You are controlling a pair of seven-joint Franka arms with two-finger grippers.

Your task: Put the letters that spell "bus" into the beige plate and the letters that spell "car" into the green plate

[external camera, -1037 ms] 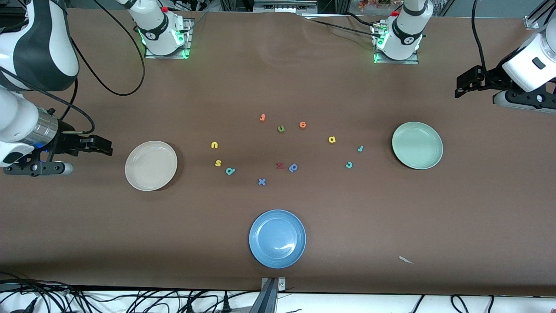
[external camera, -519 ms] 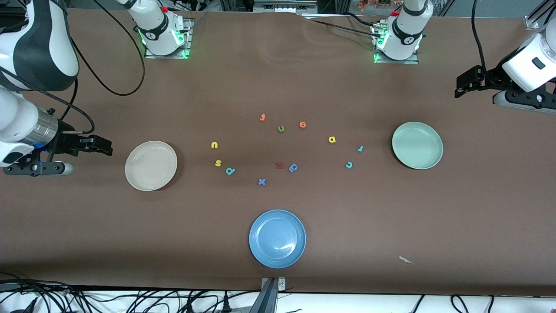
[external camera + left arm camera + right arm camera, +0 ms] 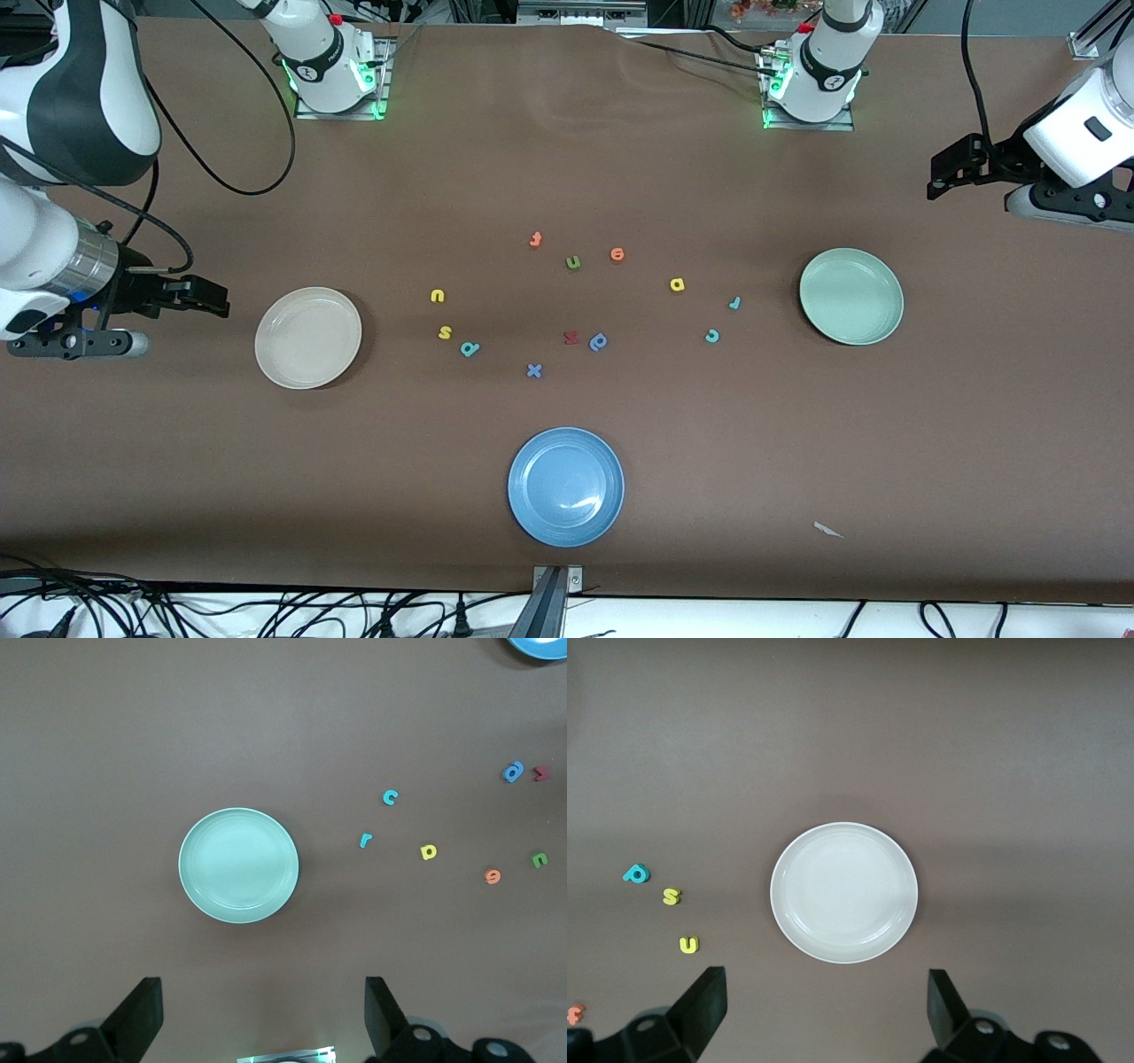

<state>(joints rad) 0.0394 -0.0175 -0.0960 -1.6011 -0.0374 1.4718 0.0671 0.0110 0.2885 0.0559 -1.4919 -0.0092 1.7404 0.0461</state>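
Observation:
The empty beige plate [image 3: 307, 337] [image 3: 843, 893] lies toward the right arm's end of the table. Beside it are the yellow u [image 3: 437, 296] [image 3: 689, 945], yellow s [image 3: 445, 333] [image 3: 671, 896] and teal b [image 3: 469, 349] [image 3: 635, 873]. The empty green plate [image 3: 850, 295] [image 3: 238, 865] lies toward the left arm's end, with the yellow a [image 3: 677, 284] [image 3: 429, 851], teal r [image 3: 734, 303] [image 3: 365, 841] and teal c [image 3: 711, 336] [image 3: 390, 797] beside it. My right gripper [image 3: 217, 303] [image 3: 824, 1005] waits open over the table just outside the beige plate. My left gripper [image 3: 939, 177] [image 3: 263, 1010] waits open, outside the green plate.
Between the two letter groups lie an orange f [image 3: 535, 239], a green u [image 3: 573, 262], an orange e [image 3: 617, 255], a red z [image 3: 570, 338], a darker blue p [image 3: 599, 342] and a blue x [image 3: 533, 370]. A blue plate [image 3: 565, 486] sits nearer the front camera.

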